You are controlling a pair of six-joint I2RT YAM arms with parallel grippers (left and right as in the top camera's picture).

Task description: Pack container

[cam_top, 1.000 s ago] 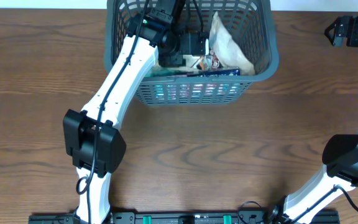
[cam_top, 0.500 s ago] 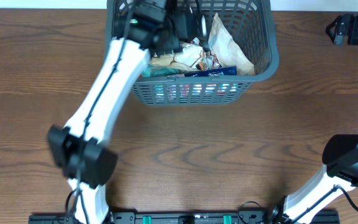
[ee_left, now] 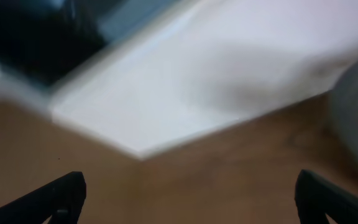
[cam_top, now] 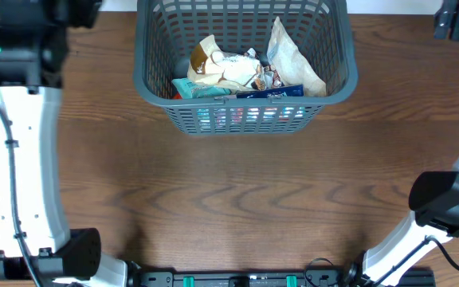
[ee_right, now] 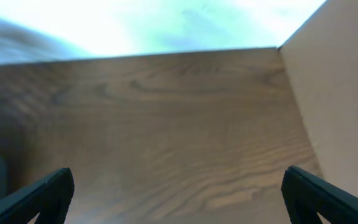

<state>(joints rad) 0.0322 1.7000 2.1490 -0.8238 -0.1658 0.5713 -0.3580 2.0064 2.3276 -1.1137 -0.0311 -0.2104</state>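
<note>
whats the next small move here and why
Probably just lower the left gripper to a rest pose, off to the side of the container. The snack packets lie inside it, no loose packet shows on the table in the overhead view, and both it and the right gripper are open and empty, so nothing seems left to pick.

container (cam_top: 245, 119) top open, packets (cam_top: 229, 70) heaped inside

Brown wood-grain worktop, evenly lit.
The worktop (cam_top: 237, 199) fills the overhead view, with a pale strip (cam_top: 389, 5) along its far edge. In the right wrist view a plain beige panel (ee_right: 340, 93) stands at the worktop's side edge.
</note>
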